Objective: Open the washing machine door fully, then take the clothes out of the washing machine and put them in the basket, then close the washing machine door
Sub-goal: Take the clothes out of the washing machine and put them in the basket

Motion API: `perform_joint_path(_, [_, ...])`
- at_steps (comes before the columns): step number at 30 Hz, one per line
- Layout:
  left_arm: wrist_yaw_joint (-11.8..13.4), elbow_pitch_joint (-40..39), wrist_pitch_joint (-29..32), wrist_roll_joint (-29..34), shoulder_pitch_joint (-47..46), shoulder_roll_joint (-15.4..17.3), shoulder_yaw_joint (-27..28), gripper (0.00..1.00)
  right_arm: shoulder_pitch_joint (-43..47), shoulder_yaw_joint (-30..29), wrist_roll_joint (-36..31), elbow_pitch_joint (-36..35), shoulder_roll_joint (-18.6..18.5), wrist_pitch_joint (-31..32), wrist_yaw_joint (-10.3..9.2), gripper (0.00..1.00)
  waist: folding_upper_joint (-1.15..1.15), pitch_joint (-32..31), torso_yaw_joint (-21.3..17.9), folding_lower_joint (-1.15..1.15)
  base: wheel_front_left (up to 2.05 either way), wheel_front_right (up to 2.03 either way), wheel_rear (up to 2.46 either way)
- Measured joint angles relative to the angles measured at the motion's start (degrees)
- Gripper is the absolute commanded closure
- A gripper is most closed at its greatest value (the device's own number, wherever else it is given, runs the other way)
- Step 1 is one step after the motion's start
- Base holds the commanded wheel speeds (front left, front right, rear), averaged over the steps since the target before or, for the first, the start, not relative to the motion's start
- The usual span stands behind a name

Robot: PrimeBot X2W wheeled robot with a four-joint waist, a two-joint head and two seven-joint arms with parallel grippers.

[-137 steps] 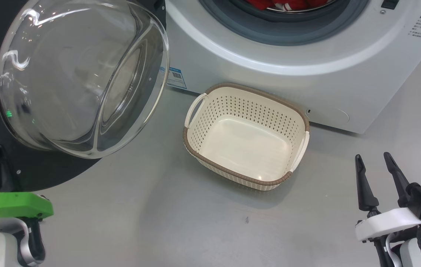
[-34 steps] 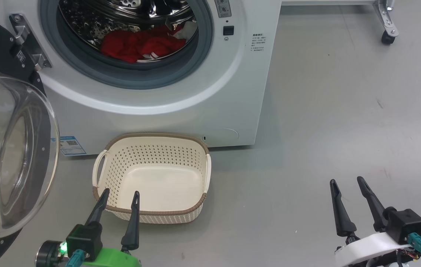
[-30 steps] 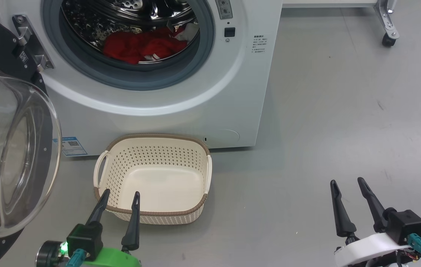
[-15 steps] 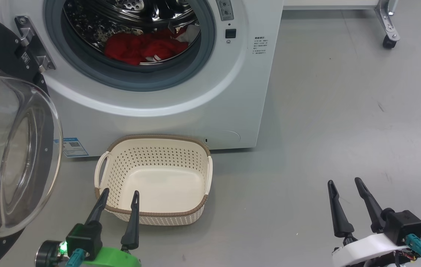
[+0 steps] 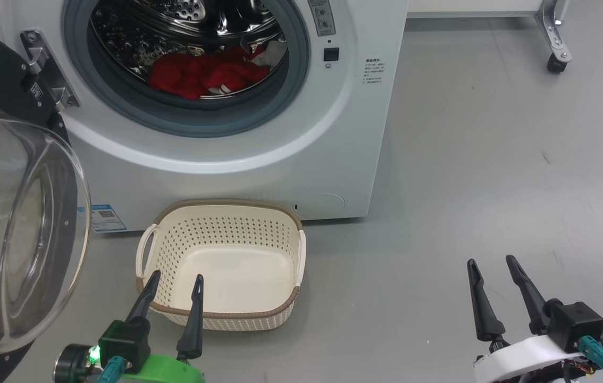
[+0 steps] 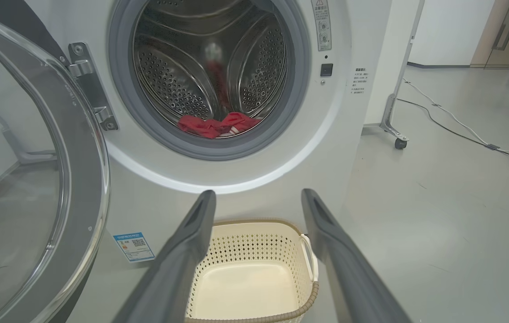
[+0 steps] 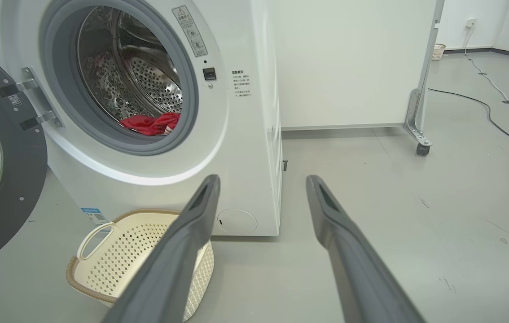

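Just before the washing machine (image 5: 259, 175), basket (image 5: 227, 204) mouth-up, long axis left-right; left fingers (image 5: 143, 300) and right fingers (image 5: 480, 303) wide.

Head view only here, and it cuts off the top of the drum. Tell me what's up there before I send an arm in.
Observer: In the left wrist view the upper drum is bare steel. The clothes lie only at the bottom front.
Operator: Now report the floor beyond the caster at my top edge.
Observer: Past that caster, cables trail across the floor.
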Motion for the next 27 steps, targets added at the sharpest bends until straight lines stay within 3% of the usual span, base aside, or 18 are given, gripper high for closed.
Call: perform_joint_path(27, [0.15, -0.32, 0.44, 0.04, 0.00, 0.12, -0.35, 0.00, 0.87, 0.40, 0.42, -0.03, 0.00, 0.00, -0.19, 0.00, 0.00, -0.26, 0.30, 0.00, 0.53, -0.57, 0.04])
